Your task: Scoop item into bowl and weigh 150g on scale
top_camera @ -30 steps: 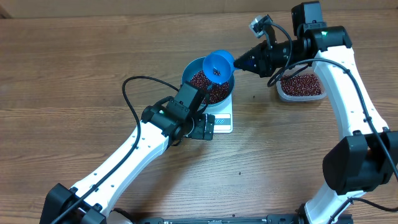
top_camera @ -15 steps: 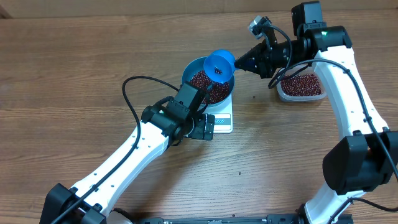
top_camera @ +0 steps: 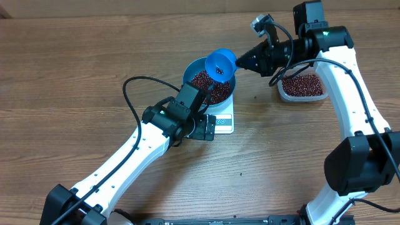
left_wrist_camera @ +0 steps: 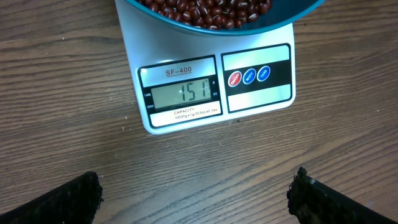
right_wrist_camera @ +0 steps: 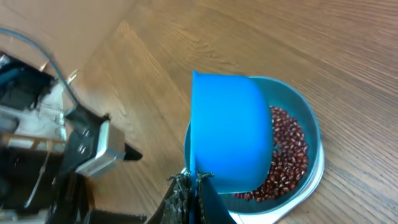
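Sitting on scale [top_camera: 224, 119], bowl [top_camera: 191, 66] holds beans [top_camera: 201, 81] under scoop [top_camera: 220, 62].

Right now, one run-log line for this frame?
right claw: shut on scoop, over bowl | left claw: open, empty, facing scale | bowl: on scale, holds beans | display: 151

A blue scoop [top_camera: 220, 64] tilts above the wooden table [top_camera: 75, 62]; a clear tub [top_camera: 302, 99] sits nearby.
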`<state>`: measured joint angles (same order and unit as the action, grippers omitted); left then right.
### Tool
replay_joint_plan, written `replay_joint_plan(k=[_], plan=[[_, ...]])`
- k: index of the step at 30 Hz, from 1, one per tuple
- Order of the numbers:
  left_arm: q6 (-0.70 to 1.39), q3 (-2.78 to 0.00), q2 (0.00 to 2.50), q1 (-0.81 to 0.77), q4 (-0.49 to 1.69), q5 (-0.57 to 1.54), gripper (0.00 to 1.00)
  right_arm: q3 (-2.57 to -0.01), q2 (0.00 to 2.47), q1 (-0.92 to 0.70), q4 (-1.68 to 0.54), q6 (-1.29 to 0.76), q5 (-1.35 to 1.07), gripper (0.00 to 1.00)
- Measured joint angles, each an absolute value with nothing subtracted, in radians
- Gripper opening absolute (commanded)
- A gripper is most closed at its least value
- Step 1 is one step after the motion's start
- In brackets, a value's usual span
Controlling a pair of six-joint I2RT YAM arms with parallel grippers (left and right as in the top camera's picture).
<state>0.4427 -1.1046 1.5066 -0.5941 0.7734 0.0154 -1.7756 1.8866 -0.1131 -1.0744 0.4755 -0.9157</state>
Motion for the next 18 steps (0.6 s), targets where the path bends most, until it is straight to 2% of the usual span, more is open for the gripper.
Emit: replay_joint_plan(k=[9,18], plan=[[0.443,-1.105,1.507,-0.594,0.773,0.015,1.00,-1.827,1.887,-0.213,-1.018,0.208,-0.723,0.04],[0.443,-1.105,1.507,-0.594,0.773,0.015,1.00,-1.857,1.886,-0.401,-1.026,0.149,-0.350,0.04]])
